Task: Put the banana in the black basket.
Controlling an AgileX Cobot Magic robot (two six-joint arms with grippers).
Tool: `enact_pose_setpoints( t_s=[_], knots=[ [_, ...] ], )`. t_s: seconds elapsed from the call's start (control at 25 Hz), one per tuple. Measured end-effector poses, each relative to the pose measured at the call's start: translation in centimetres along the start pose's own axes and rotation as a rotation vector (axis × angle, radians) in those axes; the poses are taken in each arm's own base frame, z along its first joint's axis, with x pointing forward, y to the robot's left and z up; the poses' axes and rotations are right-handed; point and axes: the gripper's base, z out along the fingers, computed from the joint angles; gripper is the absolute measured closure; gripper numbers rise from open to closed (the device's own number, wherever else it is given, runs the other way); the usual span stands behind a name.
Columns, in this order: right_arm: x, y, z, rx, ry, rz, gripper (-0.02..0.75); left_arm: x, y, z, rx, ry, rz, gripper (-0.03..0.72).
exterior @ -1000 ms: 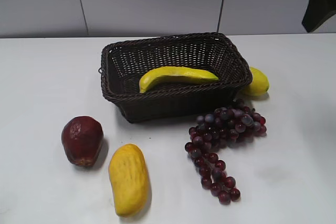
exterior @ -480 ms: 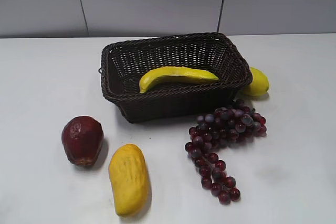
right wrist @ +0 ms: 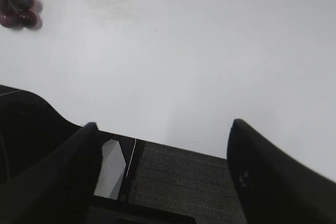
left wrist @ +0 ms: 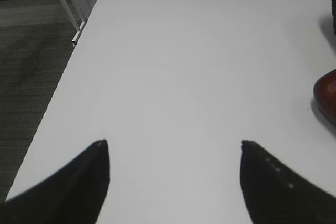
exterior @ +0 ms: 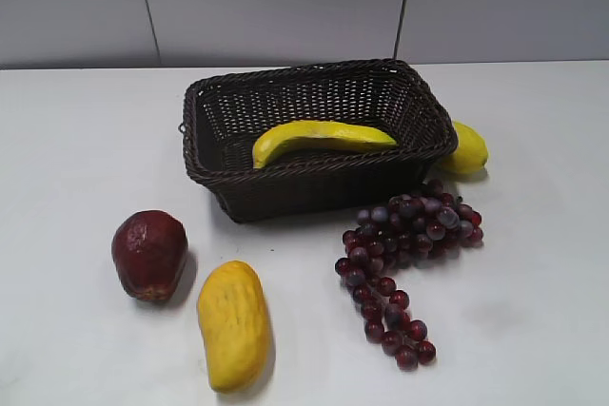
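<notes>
the banana [exterior: 319, 137] lies inside the black basket [exterior: 314, 173], slanting across its floor with the greenish tip toward the left wall; the basket stands on the white surface [exterior: 86, 140]; a lemon [exterior: 466, 149] touches its right side, a bunch of dark red grapes [exterior: 404, 249] lies just in front of its right corner, and a dark red fruit [exterior: 149, 254] and a stubby yellow fruit [exterior: 233, 325] sit near each other at front left; the left gripper [left wrist: 173, 148] hangs spread over bare surface, holding nothing; the right gripper [right wrist: 163, 127] is spread wide too, empty, over the surface's edge
</notes>
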Motion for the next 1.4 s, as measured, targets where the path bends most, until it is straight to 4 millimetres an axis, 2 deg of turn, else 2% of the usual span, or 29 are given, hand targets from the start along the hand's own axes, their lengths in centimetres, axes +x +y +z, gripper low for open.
enact_pose_setpoints(
  t_s=[0.24, 0.6, 1.4],
  knots=[
    [3.2, 0.2, -0.6, 0.011, -0.095, -0.002, 0.175, 0.0, 0.0, 0.0, 0.000, 0.000, 0.000, 0.113],
    [5.1, 0.5, -3.0, 0.025, -0.289, -0.009, 0.178, 0.0, 0.0, 0.0, 0.000, 0.000, 0.000, 0.113],
    [9.9, 1.0, -6.2, 0.048, -0.658, -0.030, 0.184, 0.0, 0.0, 0.0, 0.000, 0.000, 0.000, 0.113]
  ],
)
